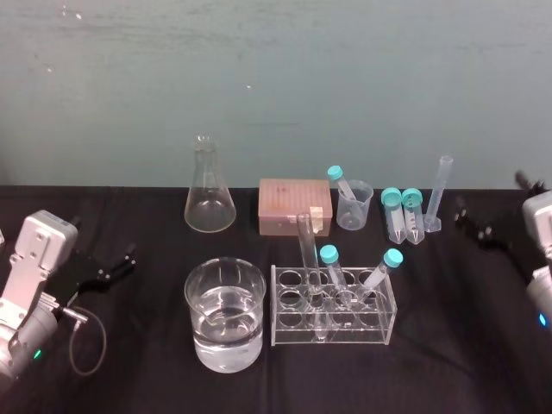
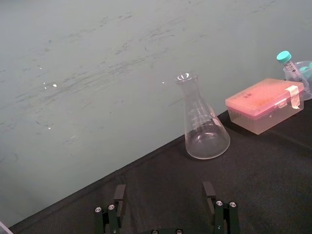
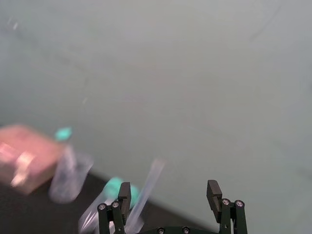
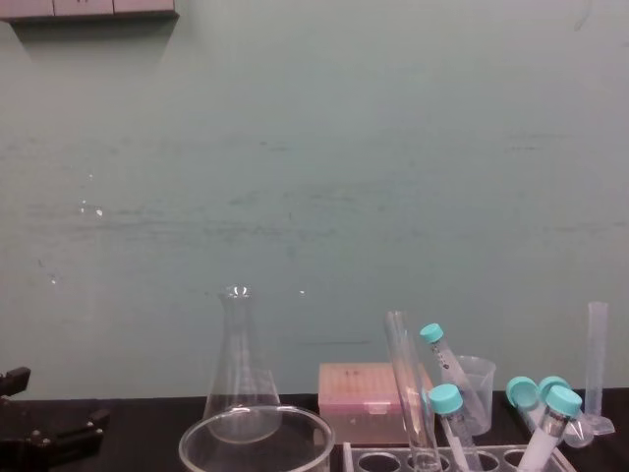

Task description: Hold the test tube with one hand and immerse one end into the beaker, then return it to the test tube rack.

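1. The beaker (image 1: 197,328), part-filled with clear liquid, stands nearest, at the table's 6 o'clock.
2. At its 3 o'clock, the test tube rack (image 1: 371,329) holds the test tube (image 1: 308,250), which leans in a hole second from the left.
3. The left gripper (image 2: 164,191) is at the beaker's 9 o'clock, jaws apart and empty.
4. The right gripper (image 3: 169,189) is at the rack's 2 o'clock, jaws apart and empty.
5. Farthest back, at 12 o'clock, stand the flask (image 1: 210,203) and the pink box (image 1: 291,207).

Soft, even, rather dim light — small glints on the beaker (image 1: 224,315) and flask (image 1: 210,194)
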